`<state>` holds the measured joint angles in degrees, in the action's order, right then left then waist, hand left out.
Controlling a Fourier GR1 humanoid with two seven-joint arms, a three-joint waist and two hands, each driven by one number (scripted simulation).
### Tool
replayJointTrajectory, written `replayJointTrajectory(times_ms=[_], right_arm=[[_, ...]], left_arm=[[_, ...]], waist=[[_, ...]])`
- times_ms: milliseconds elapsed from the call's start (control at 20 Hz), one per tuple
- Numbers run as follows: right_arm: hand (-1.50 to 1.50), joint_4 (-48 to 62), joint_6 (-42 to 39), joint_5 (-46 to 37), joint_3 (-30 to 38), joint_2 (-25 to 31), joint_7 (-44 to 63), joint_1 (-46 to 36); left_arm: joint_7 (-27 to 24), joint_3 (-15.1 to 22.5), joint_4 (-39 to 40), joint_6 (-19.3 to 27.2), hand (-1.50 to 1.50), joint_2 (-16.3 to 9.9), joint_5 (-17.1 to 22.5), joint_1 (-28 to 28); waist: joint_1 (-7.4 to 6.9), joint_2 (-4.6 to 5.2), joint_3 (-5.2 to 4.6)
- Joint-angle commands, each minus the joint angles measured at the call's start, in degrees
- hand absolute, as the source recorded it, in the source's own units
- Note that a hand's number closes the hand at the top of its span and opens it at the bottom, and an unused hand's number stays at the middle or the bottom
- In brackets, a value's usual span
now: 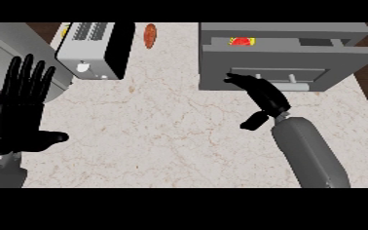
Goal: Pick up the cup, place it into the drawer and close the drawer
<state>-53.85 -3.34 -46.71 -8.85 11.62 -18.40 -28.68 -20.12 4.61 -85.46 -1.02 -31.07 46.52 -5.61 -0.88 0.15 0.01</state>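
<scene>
**Right robot hand at the drawer front, cup inside**

We note the drawer (pixel 277 61) in the upper right of the frame, a grey box pulled partly open on the pale marbled tabletop (pixel 165 126). In its open top, toward the upper edge, we see a small red and yellow thing that we take to be the cup (pixel 242 41); only its top shows, and we cannot tell how it sits.

The right robot hand (pixel 260 91) comes up from the lower right on its grey forearm (pixel 309 153). Its fingers reach straight out to the drawer's front panel near the handle (pixel 277 77), fingertips at or against the panel; we cannot tell whether they touch. The thumb hangs down and away toward the lower left. The hand holds nothing.

The left robot hand (pixel 25 107) stands at the left edge of the frame, fingers spread and pointing up, thumb out to the right, resting and apart from every object.

In the upper left sits a white and black appliance (pixel 93 48) with a vented top. Just to its right, near the top edge, lies a small orange-red oval item (pixel 150 35) on the tabletop, well apart from both hands.
</scene>
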Motion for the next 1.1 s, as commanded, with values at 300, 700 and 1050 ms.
replayJointTrajectory(times_ms=[300,700,1050], right_arm=[[-1.5,30.7,4.5,1.5,9.0,-0.4,-10.1,-17.6],[-1.5,38.8,0.8,1.2,11.4,7.4,-14.7,-24.4],[-1.5,42.0,-0.3,1.9,12.9,9.5,-15.5,-27.4]], left_arm=[[1.3,-3.8,-0.2,-6.2,-1.5,-0.1,0.9,2.0],[2.0,-3.5,1.7,-8.5,-1.5,0.3,0.7,1.1],[-0.8,-3.9,4.5,-9.8,-1.5,0.8,-1.5,-0.9]], waist=[[-1.54,0.62,0.08],[-3.03,1.31,0.14],[-4.38,2.16,0.18]])
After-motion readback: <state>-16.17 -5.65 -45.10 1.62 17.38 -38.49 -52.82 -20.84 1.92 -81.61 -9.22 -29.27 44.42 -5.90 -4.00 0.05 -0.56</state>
